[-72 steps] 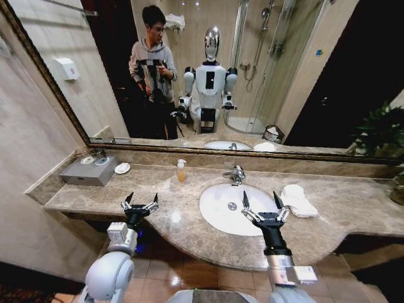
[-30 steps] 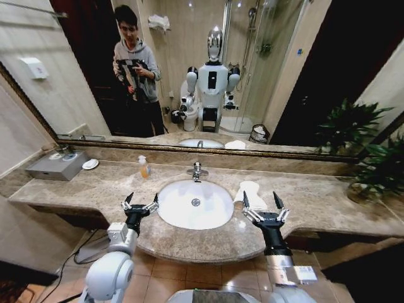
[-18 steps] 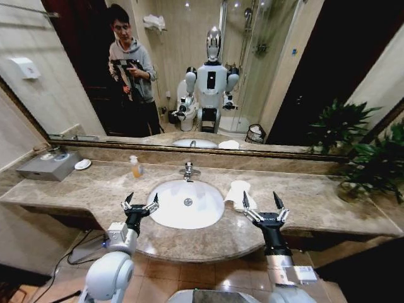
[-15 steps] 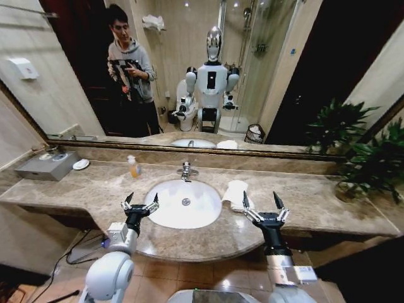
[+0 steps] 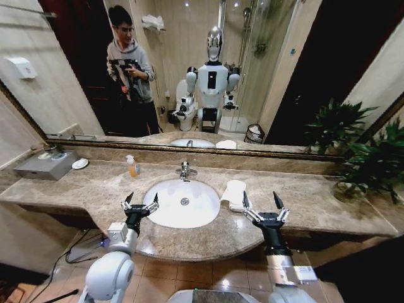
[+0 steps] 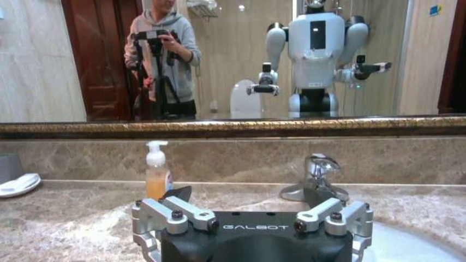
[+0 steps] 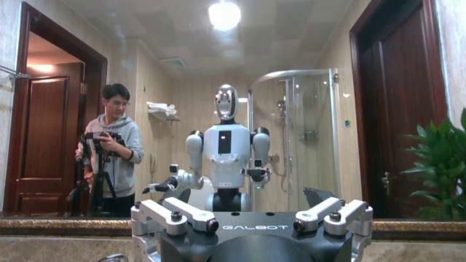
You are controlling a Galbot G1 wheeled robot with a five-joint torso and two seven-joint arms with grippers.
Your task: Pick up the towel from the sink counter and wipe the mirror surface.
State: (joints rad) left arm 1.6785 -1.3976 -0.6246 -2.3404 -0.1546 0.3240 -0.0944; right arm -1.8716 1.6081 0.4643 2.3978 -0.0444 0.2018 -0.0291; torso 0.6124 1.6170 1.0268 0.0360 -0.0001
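Towel [image 5: 234, 194] flat on counter [image 5: 315, 205] right of basin [image 5: 180, 203] — long axis toward mirror [image 5: 265, 69]. Left gripper [image 5: 139, 204], right gripper [image 5: 259, 205] — spread wide, empty.

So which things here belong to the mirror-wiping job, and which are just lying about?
Job:
- towel, folded on the sink counter right of the basin
- mirror
- right pincer, open, nearest the towel
- left pincer, open, over the counter's front edge

Lying about:
- soap bottle
- faucet
- small dish
- grey box
- plant

White towel [image 5: 234, 194] (folded) lies on sink counter [image 5: 315, 202]; mirror [image 5: 265, 76] behind.
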